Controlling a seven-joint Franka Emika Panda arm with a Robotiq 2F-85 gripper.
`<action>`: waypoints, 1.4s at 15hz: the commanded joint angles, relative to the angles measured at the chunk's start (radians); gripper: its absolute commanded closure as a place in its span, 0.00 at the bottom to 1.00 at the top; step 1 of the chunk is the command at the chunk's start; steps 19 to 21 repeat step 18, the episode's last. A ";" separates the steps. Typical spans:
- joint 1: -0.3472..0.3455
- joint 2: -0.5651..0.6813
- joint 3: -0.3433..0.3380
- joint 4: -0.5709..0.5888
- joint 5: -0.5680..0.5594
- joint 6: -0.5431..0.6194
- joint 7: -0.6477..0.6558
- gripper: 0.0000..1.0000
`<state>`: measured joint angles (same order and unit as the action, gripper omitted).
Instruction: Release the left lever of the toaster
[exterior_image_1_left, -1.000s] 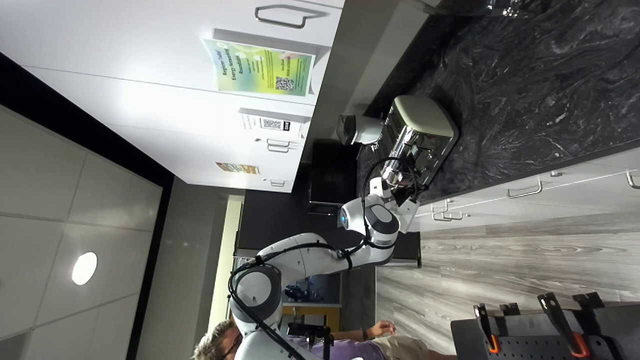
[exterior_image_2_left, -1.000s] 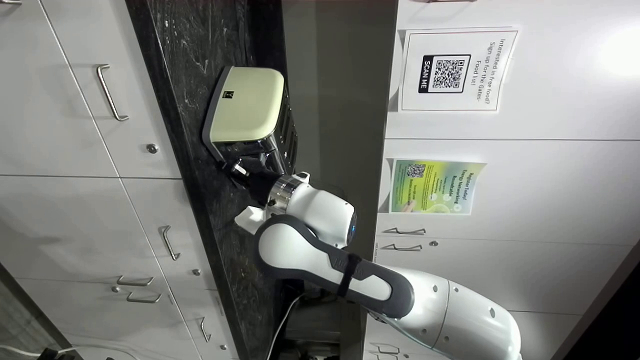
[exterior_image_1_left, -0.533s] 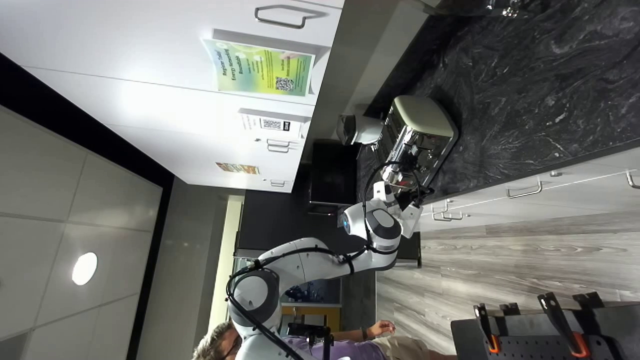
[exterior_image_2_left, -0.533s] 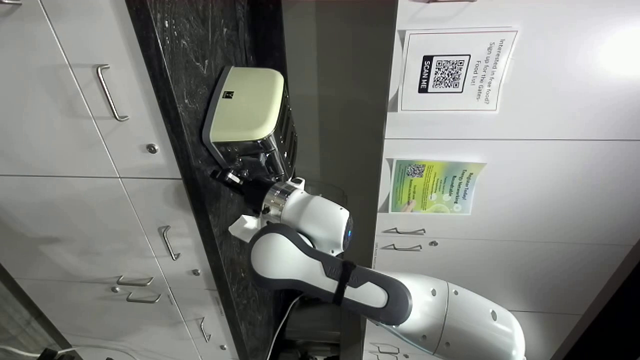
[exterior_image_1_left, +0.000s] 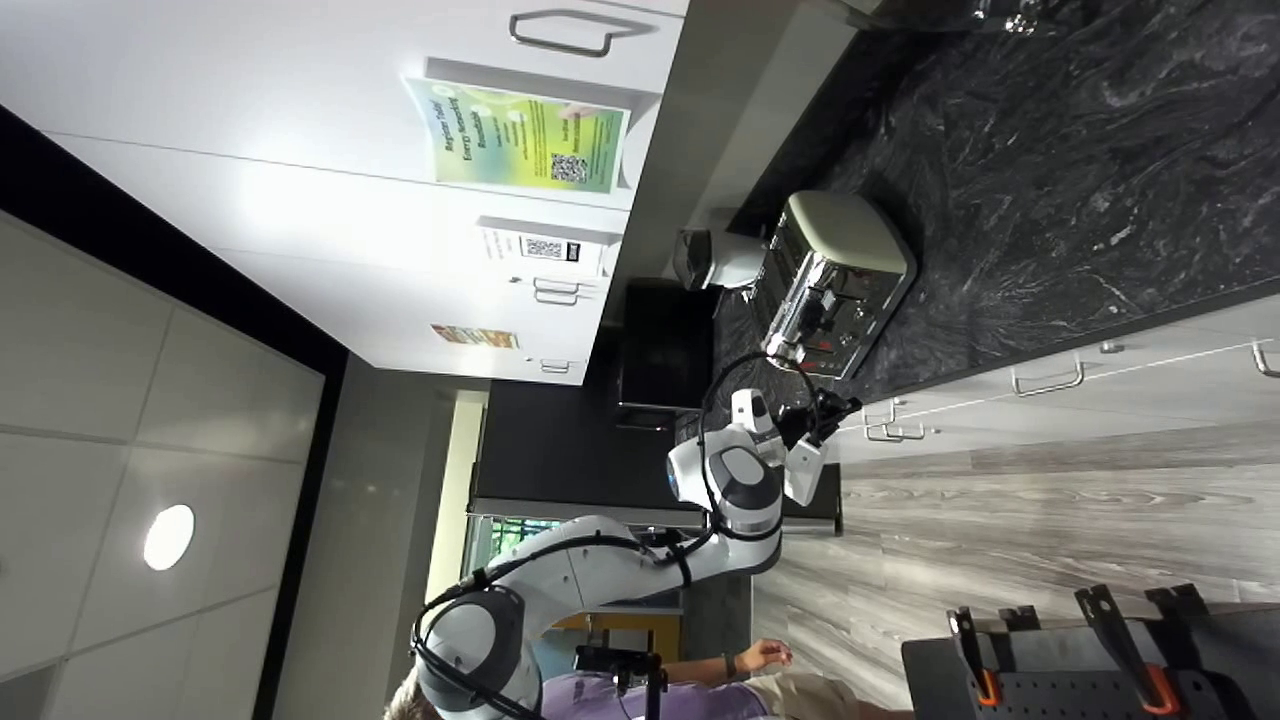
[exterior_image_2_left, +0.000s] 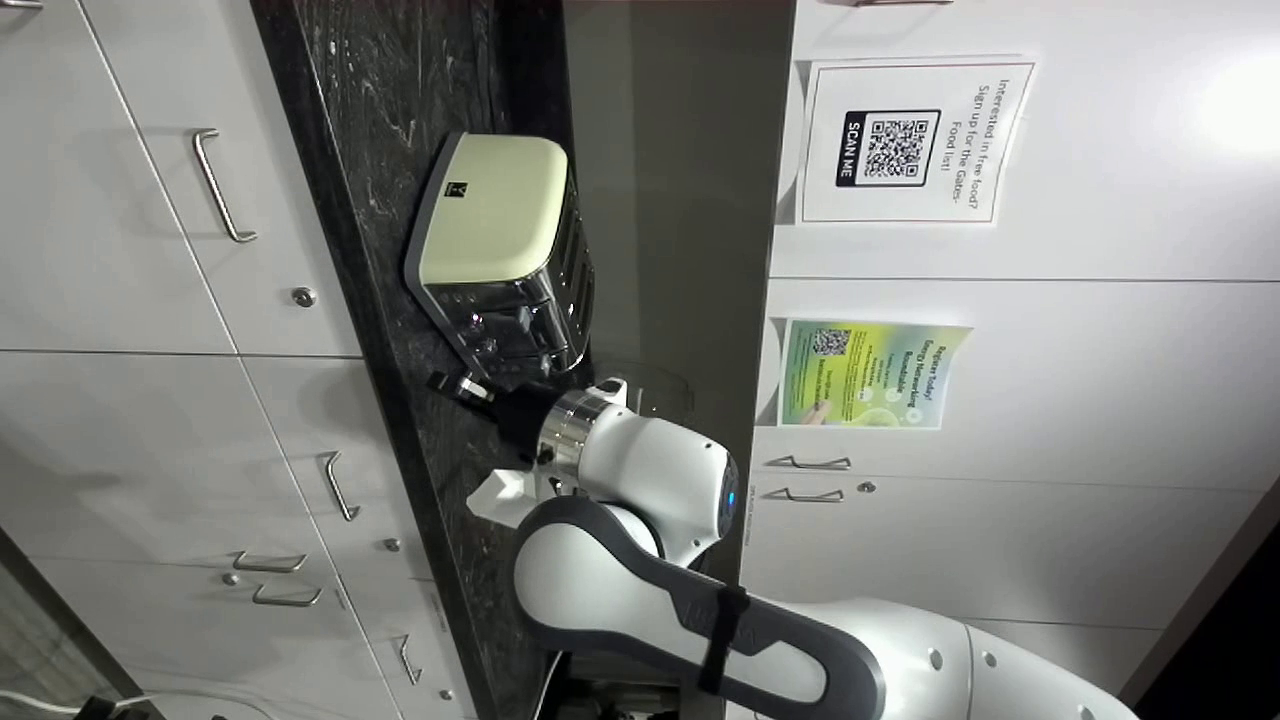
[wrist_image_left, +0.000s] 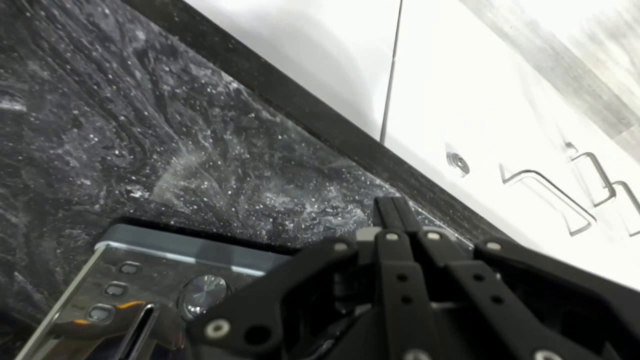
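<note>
The boxy toaster stands on the counter in both exterior views (exterior_image_1_left: 850, 235) (exterior_image_2_left: 495, 210), with shiny metal on its control face and a pale green side. A dark lever (exterior_image_1_left: 817, 313) shows on the control face in an exterior view; I cannot tell its height. The wrist view shows part of the toaster's control face (wrist_image_left: 165, 265) at lower left, with a knob, buttons and a lever slot; no lever handle is clear there. My gripper (exterior_image_1_left: 845, 408) is off the control face, apart from it, low over the counter's front edge. In the wrist view its fingertips (wrist_image_left: 393, 201) meet, with nothing between them.
The black marbled counter (exterior_image_1_left: 1050, 200) ends at a front edge above white cabinets with metal handles (wrist_image_left: 550, 195). A small white appliance (exterior_image_1_left: 737, 260) stands behind the toaster. A darker black appliance (exterior_image_1_left: 665, 340) stands farther along. A person (exterior_image_1_left: 660, 695) is behind the arm.
My gripper has drawn back from the toaster's control face, baring its levers and knobs, and the arm has moved back with it. The toaster has not moved.
</note>
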<state>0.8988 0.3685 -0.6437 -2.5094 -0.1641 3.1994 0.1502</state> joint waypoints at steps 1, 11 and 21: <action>0.275 -0.076 -0.241 -0.078 -0.018 -0.078 0.054 1.00; 0.625 -0.042 -0.526 -0.093 -0.007 -0.143 0.082 0.84; 0.616 -0.038 -0.524 -0.093 -0.007 -0.143 0.082 0.72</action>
